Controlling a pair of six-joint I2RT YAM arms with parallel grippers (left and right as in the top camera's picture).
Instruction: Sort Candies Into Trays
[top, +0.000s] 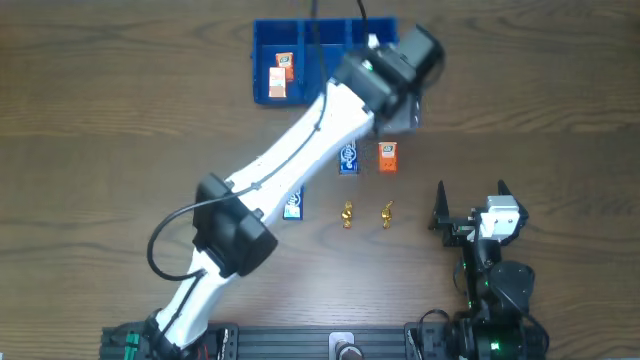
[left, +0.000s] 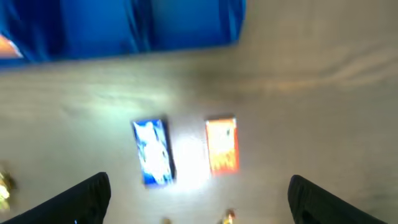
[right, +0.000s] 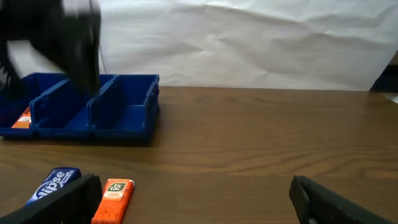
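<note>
The wood-grain table (top: 100, 150) carries, left to right: one blue plastic tray (top: 262, 45) with three compartments, the leftmost holding two orange boxes (top: 283, 60); two flat blue packets (top: 293, 205); three crinkled gold-wrapped candies (top: 347, 215); and one rectangular orange box (top: 388, 156). The left gripper (left: 199, 179) hangs spread wide and empty above a blue packet and that box. The right gripper (top: 470, 203) gapes empty near the table's right.

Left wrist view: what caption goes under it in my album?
Open left pincer over a blue candy and an orange candy, near the blue tray.
</note>
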